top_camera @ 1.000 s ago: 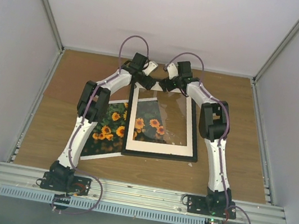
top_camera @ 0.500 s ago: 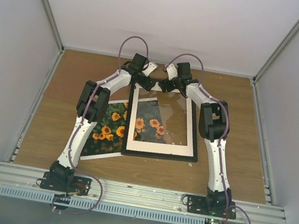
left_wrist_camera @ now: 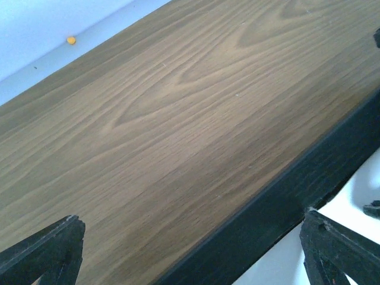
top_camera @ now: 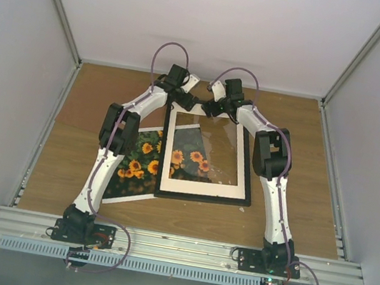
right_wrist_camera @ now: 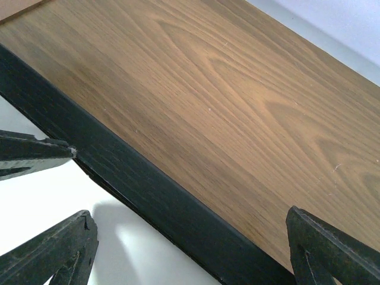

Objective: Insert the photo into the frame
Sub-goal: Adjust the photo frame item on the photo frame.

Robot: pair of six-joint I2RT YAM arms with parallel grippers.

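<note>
Both splayed astride frame rail: left hand, right hand; photo partly underneath.

The photo shows orange sunflowers on dark green leaves, edged white. The frame is black, its mat cream-white. The table is brown wood grain. The arms are white and black, with purple cables.

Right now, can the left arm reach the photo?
Probably yes: half the photo sticks out uncovered from under the frame. The left hand is open at the frame's far edge, so it must pull back.
</note>
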